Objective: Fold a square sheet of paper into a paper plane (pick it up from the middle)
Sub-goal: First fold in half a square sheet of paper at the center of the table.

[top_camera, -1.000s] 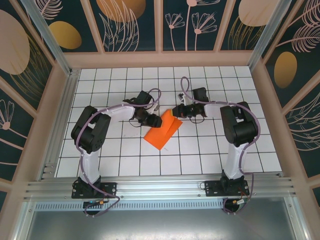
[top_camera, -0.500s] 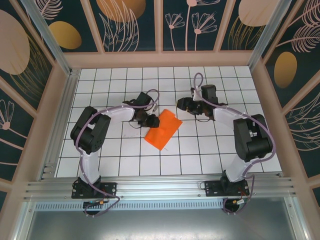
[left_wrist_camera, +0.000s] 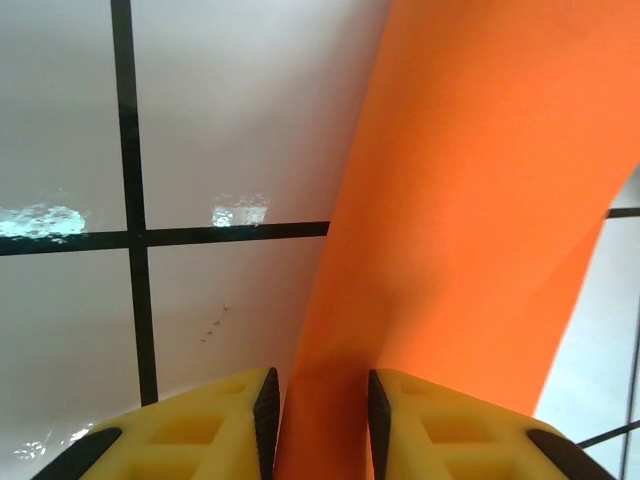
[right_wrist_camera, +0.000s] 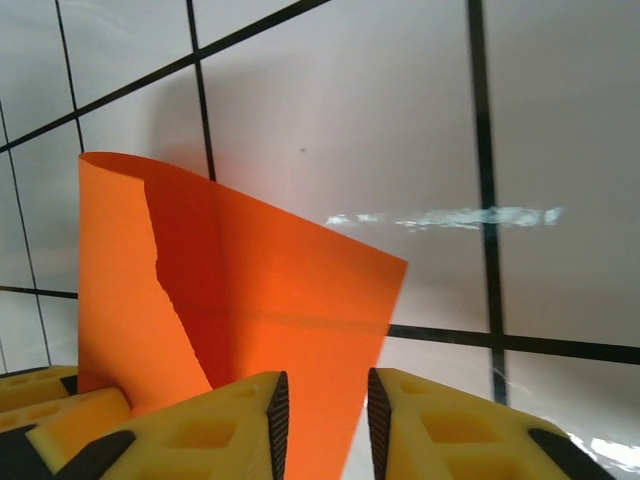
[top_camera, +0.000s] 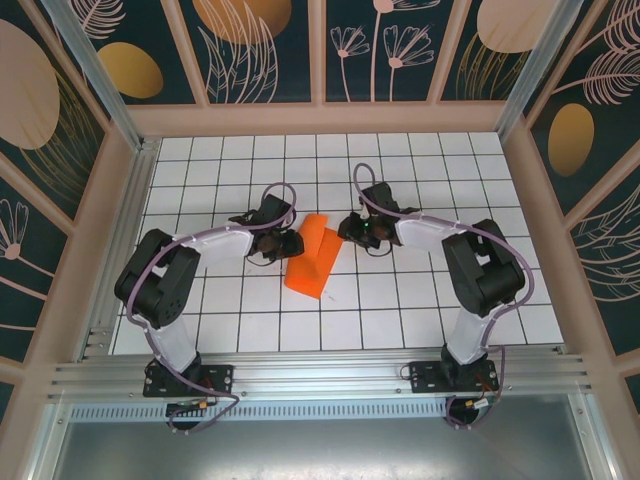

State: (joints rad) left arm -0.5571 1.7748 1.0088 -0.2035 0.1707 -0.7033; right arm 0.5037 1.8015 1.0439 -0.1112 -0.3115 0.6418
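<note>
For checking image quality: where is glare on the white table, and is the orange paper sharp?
Left wrist view: two glare patches on the table along a grid line; the square sheet of paper looks slightly soft. Right wrist view: a glare streak right of the paper, edges crisp. Top external view: even light, no strong glare.

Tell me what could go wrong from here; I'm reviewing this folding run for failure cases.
1. The left gripper and the right gripper each have the orange sheet between their fingers. If the arms pull apart, the thin paper could tear or slip out.
2. The sheet stands curled up off the table rather than lying flat, so pressing it down now may set a crooked crease.
</note>
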